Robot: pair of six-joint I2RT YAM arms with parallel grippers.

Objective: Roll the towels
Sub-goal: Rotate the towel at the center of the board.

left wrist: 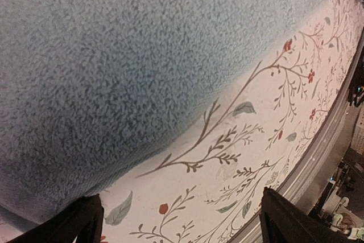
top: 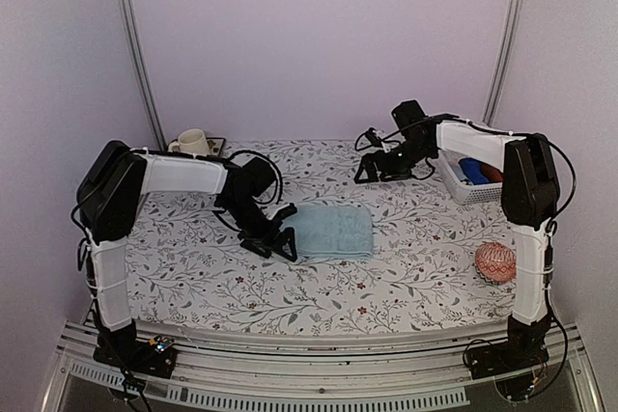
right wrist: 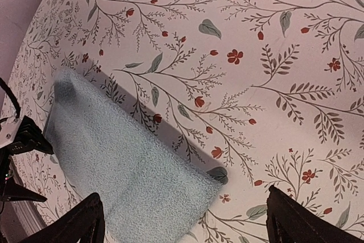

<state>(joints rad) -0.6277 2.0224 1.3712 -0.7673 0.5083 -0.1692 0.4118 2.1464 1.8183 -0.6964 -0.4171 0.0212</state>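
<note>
Pale blue towel (top: 333, 231) lies folded flat on the floral counter (top: 415, 277). Left claw (top: 285, 235) stands released at its left edge; right claw (top: 367, 166), released, well behind.

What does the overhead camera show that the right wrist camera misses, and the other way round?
Only the overhead view shows the whole left arm and right arm, a cup, a white basket and a patterned ball. Only the right wrist view shows the right claw from within, its dark fingertips spread open. Both show the pale blue towel lying flat, not yet rolled, on the flowered tablecloth.
</note>
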